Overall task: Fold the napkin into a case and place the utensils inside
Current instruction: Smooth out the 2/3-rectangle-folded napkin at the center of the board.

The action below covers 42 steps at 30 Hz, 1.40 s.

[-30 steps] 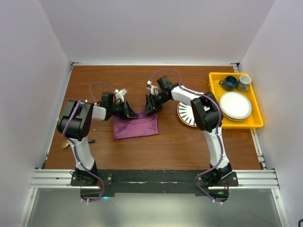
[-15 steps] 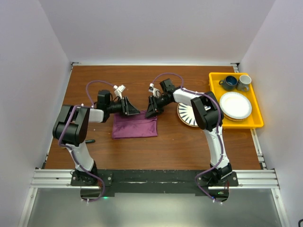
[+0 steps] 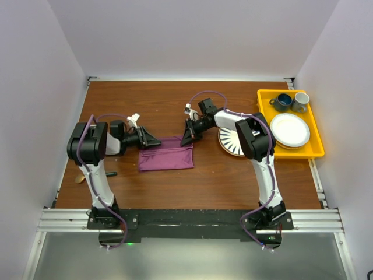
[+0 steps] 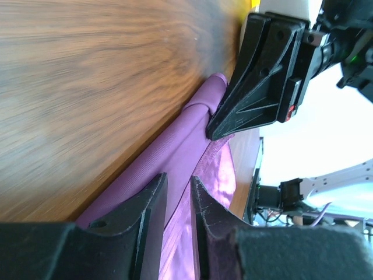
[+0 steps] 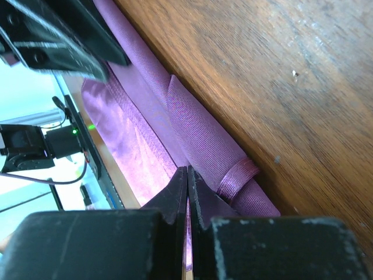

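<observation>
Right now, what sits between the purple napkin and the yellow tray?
A striped plate lies between the napkin and the yellow tray. Part of it is hidden under the right arm. The top view shows it.

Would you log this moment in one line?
napkin folded flat | left hand ajar, left edge | right hand shut, right corner
</observation>
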### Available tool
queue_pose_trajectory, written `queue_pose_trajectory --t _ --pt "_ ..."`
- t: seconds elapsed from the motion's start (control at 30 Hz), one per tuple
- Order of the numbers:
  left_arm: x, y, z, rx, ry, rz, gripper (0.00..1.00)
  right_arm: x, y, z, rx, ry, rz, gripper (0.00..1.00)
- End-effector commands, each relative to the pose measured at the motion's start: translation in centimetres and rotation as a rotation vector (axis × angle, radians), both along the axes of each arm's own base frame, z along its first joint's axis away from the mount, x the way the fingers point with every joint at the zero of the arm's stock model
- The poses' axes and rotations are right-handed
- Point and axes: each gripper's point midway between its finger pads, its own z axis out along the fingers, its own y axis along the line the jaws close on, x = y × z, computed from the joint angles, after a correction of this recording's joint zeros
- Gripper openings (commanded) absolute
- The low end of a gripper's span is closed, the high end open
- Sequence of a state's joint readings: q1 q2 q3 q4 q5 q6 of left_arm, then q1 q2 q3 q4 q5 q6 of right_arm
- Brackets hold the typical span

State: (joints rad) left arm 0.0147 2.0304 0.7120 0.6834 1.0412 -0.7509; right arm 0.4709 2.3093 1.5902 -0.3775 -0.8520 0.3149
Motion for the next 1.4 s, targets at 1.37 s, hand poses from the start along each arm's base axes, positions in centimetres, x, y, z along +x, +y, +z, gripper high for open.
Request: queue_pose_trajectory --t 1.37 --pt "3.3 -8.8 -3.4 0.302 -0.001 -0.02 0.0 0.2 -2.4 -2.0 -0.131 -0.099 -0.018 0.0"
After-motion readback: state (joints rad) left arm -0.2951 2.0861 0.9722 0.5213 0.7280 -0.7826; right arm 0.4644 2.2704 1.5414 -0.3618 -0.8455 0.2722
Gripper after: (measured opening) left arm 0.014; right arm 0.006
